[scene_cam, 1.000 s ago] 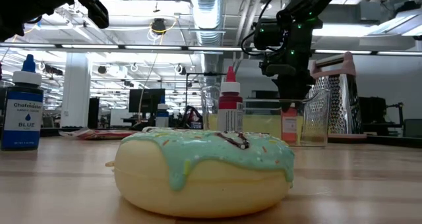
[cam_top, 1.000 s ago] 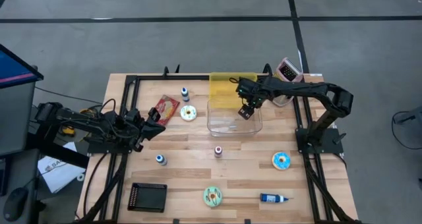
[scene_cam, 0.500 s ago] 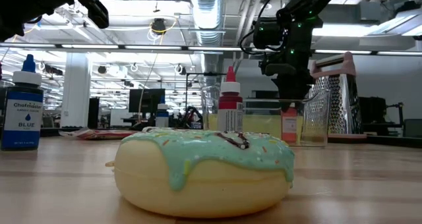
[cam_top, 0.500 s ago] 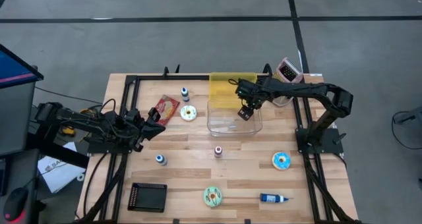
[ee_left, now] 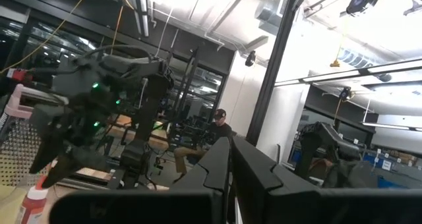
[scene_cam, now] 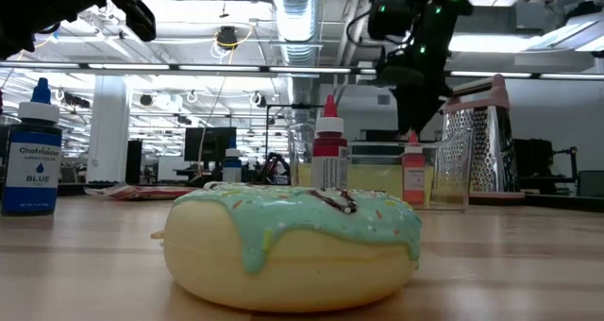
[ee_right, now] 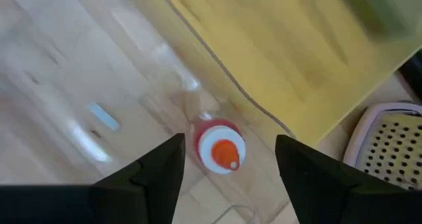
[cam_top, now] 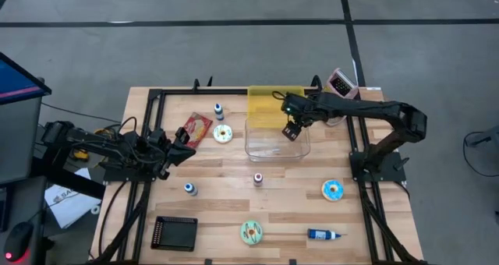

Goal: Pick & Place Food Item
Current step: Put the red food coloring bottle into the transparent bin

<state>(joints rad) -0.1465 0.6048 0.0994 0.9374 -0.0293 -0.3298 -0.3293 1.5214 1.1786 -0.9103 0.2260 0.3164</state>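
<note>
A small orange-capped bottle (ee_right: 221,147) stands upright on its base inside the clear container (cam_top: 265,146), near its far right corner; it also shows in the low view (scene_cam: 412,175). My right gripper (ee_right: 227,184) hangs open above it, pointing steeply down, its fingers on either side of the bottle and clear of it (cam_top: 290,132). My left gripper (cam_top: 187,144) waits shut at the table's left, raised above the wood.
A yellow lid (cam_top: 274,103) lies behind the container, a grater (cam_top: 341,83) at the far right. Donuts (cam_top: 223,133) (cam_top: 333,190) (cam_top: 251,232), small bottles (cam_top: 257,178) (cam_top: 189,189) (cam_top: 219,109), a red packet (cam_top: 194,129) and a black tray (cam_top: 174,233) are spread over the table.
My right gripper has risen out of the container, staying open. The orange-capped bottle stays upright where it was.
</note>
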